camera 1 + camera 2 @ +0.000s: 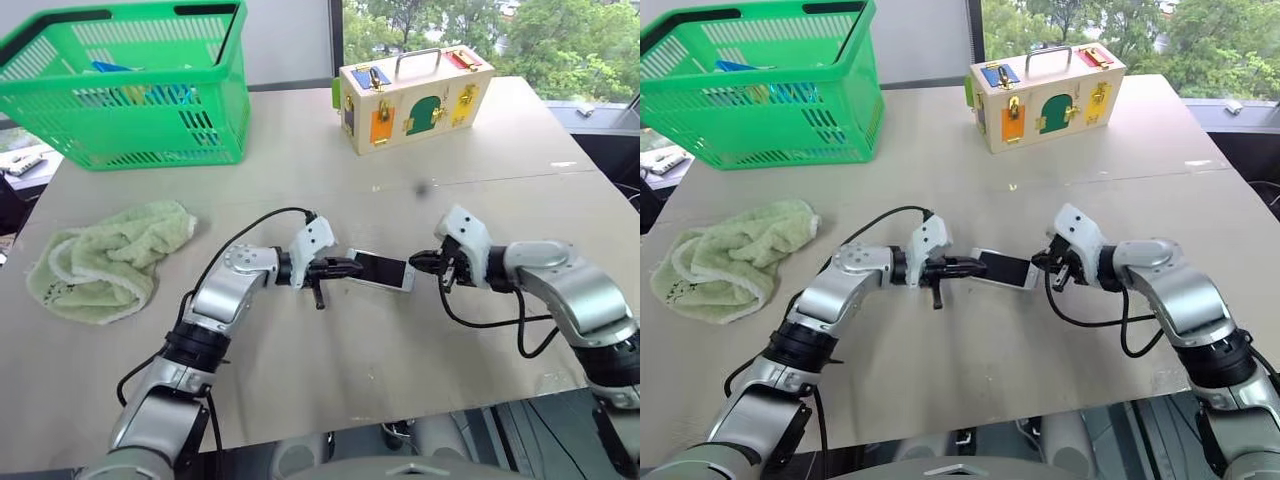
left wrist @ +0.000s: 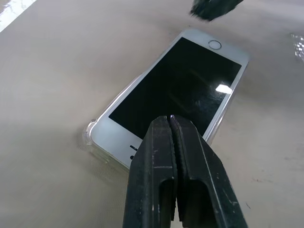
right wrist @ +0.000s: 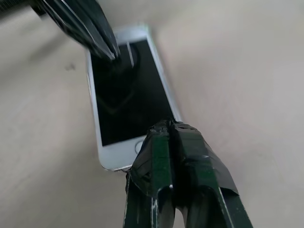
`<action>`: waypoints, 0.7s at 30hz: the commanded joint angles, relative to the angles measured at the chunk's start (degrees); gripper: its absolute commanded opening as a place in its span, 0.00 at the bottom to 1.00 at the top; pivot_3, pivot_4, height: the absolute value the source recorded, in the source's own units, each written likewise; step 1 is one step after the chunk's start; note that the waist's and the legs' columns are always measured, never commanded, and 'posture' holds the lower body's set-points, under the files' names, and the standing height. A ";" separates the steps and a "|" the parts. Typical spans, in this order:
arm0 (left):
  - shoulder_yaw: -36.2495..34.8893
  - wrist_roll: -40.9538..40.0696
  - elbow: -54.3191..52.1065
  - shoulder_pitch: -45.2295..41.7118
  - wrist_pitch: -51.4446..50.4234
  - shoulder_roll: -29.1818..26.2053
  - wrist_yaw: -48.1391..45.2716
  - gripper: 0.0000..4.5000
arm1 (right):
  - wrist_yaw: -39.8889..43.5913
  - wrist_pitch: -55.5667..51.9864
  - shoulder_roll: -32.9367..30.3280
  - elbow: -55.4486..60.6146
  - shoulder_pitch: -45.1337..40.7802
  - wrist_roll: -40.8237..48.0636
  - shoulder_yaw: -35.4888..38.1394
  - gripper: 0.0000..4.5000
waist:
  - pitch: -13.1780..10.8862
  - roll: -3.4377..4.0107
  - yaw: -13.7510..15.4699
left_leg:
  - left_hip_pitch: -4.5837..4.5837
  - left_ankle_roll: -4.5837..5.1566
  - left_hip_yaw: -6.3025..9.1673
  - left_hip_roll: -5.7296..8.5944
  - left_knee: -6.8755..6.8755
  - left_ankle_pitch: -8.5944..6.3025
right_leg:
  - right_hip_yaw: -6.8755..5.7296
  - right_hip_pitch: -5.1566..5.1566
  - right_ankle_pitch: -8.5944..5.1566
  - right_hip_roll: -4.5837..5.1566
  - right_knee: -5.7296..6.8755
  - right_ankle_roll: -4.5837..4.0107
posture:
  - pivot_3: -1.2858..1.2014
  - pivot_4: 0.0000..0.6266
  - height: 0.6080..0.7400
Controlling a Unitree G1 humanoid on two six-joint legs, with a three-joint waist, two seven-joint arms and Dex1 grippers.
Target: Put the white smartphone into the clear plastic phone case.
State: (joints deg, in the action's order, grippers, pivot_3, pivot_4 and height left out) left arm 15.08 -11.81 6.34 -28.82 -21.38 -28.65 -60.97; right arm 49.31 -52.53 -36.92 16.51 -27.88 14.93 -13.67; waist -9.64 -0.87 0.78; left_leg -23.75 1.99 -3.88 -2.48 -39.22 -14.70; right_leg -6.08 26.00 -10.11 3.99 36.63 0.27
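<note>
On the pale tabletop (image 1: 300, 380) nearest the robot, the white smartphone (image 1: 381, 270) lies screen up between two grippers, its earpiece end toward the left gripper (image 1: 352, 266) and its home-button end toward the right gripper (image 1: 418, 262). Both grippers have their black fingers pressed together with nothing between them; the left one's tips hover at or over the phone's near edge, the right one's over the button end, and whether either actually touches the glass is hard to tell. A faint clear rim shows around the earpiece corner, so the clear plastic phone case (image 2: 89, 136) appears to sit under and around the phone already, at least at that end. The phone looks rigid, fairly light and slick on its glass face, with a breakable screen; the case is likely thin, springy and slippery. Pressing down near the corners and white bezels seems safer than mid-screen, and any lift should pinch the long edges. Off to the left lies a green towel (image 1: 108, 260), and farther back are a green basket (image 1: 130, 85) and a wooden latch box (image 1: 413, 98)
</note>
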 commanded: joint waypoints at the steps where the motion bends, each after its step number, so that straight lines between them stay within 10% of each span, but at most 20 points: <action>1: 1.26 1.60 0.94 0.41 -0.42 -0.25 -0.04 0.02 | -0.14 -2.09 -0.45 -2.78 -2.64 -0.72 -1.96 0.00 | 0.00 0.00 0.02 | 0.00 0.00 0.01 0.01 0.00 0.00 | -0.01 0.00 0.00 0.01 0.00 0.00 | 0.52 0.24 1.00; 21: 0.39 1.79 -1.04 2.42 -1.50 0.95 2.80 0.02 | 11.78 -2.19 1.65 -29.30 -9.64 -9.35 -25.51 0.00 | 1.68 -0.69 -0.27 | 1.02 -0.01 0.19 -0.22 0.16 -0.03 | -0.14 -1.05 -0.17 0.02 -0.13 -0.24 | 0.52 0.24 1.00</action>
State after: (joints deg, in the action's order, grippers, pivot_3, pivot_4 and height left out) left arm 15.14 -10.28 6.15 -27.26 -22.24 -27.60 -58.28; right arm 61.11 -53.34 -35.42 -5.83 -43.79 9.60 -29.12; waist -7.96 -1.56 0.51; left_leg -22.50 1.97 -3.67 -2.78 -38.97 -14.73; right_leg -6.27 24.78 -10.29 4.02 36.39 0.01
